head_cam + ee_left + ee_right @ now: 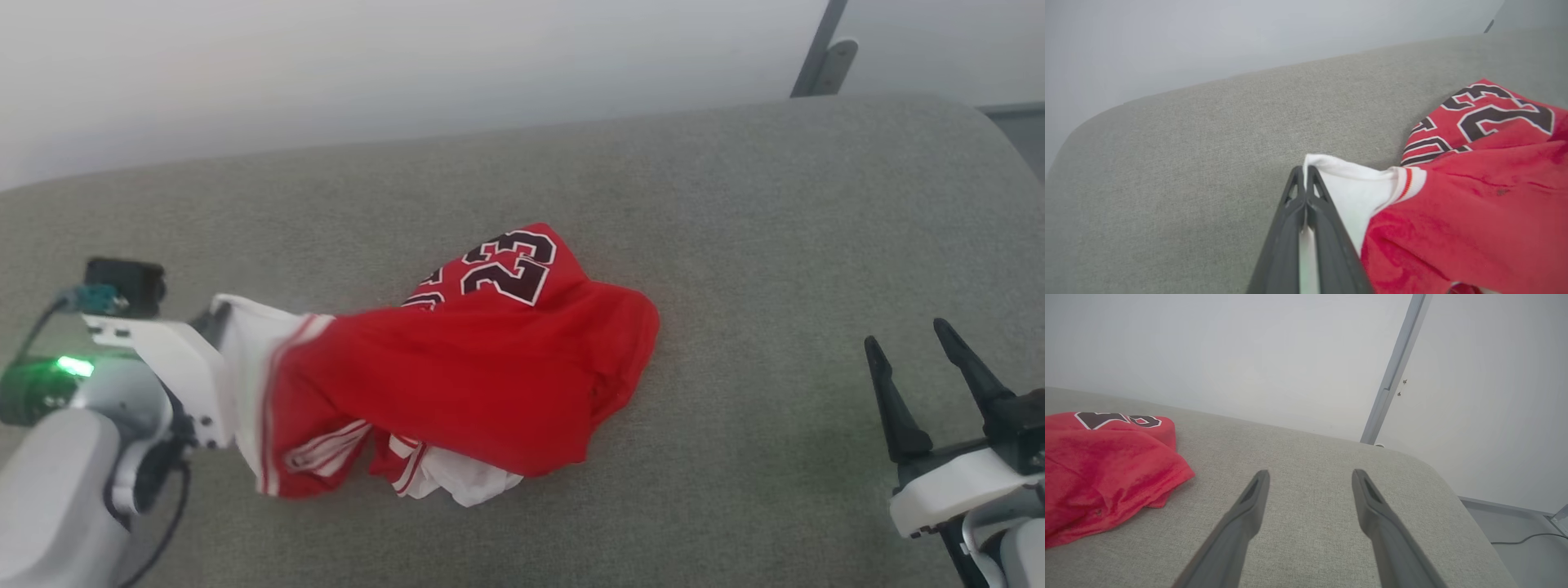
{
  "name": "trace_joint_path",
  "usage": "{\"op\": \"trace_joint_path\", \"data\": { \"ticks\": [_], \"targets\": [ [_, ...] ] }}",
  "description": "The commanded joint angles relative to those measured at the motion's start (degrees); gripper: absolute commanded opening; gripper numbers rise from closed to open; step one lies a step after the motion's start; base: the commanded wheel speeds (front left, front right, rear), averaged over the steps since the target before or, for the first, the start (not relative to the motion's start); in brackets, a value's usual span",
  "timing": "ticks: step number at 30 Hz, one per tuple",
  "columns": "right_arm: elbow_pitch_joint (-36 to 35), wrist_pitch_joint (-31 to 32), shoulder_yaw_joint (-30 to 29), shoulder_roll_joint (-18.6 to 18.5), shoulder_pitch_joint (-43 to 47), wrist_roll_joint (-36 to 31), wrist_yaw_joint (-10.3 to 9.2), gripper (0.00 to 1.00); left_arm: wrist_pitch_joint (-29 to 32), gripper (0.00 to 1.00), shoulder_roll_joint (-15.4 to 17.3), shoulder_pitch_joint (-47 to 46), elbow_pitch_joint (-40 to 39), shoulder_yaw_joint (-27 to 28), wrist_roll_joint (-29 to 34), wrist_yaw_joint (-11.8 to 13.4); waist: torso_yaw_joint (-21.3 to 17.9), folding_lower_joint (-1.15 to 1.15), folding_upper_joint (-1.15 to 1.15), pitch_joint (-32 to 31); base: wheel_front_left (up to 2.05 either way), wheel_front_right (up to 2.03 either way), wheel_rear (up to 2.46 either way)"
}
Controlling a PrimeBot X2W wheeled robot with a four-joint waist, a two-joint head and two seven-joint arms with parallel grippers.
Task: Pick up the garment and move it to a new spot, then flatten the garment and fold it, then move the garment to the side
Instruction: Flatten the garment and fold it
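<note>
The garment [457,384], a bright red jersey with white panels, striped trim and a dark "23", lies crumpled in the middle of the grey cushioned surface [735,245]. Its left end is lifted and stretched toward my left gripper [214,320]. In the left wrist view, my left gripper [1305,173] is shut on a white edge of the garment [1474,212], with white cloth showing between the fingers. My right gripper [905,333] stands open at the lower right, well clear of the cloth. In the right wrist view, my right gripper [1310,473] is open over bare surface, the garment [1106,465] to its left.
The grey surface ends in a rounded back edge against a pale wall. A grey metal post [820,57] rises behind the far right corner. Past the right edge lies floor with a dark cable [1527,539].
</note>
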Motion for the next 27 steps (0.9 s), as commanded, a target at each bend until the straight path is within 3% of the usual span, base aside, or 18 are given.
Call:
{"op": "trace_joint_path", "data": {
  "ticks": [1,13,27],
  "targets": [
    [-0.02,-0.3,0.22,-0.07,-0.61,0.49,0.01,1.0,-0.44,0.0,0.25,-1.62,1.5,0.4,0.53,0.38,-0.55,0.0,0.0,0.54,0.0,0.0,0.0],
    [0.1,-0.3,0.99,-1.42,-2.12,1.18,0.01,1.0,-2.12,0.0,1.2,-8.51,17.28,2.74,1.42,3.98,-2.29,0.0,0.0,3.51,0.0,0.0,0.0],
    [0.66,-0.3,2.39,-2.27,-4.43,1.91,0.01,1.0,-0.18,0.01,-3.47,-12.41,32.22,0.27,0.13,0.39,-2.7,0.0,0.0,6.01,0.0,0.0,0.0]
  ]
}}
